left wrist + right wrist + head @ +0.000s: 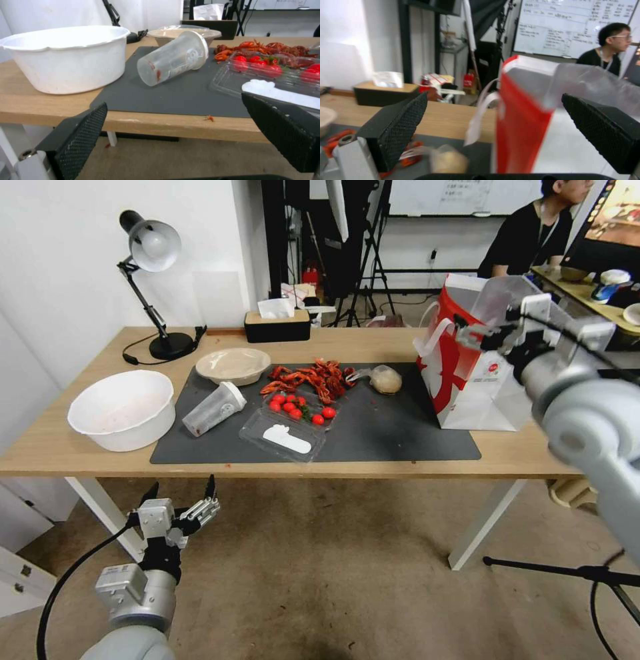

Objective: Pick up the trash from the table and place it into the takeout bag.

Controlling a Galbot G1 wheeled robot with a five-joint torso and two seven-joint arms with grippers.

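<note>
We see the left claw (180, 492) held level just above desk height in front of the desk's (73, 447) front edge near its left corner, fingers spread wide and holding nothing. The right claw (507, 323) is raised over the takeout bag (470, 380), which stands upright at the right end of the dark mat (387, 437) — its fingers wide apart too, empty. On the mat lie the clear white-lidded cup (215, 408) on its side, the beige bowl (233, 365) at the back left corner, the clear bag with a beige lump (385, 379) near the takeout bag, red crayfish shells (310, 378) and a tomato tray (290, 423) — a white tub (122, 410) sits off the mat's left edge.
</note>
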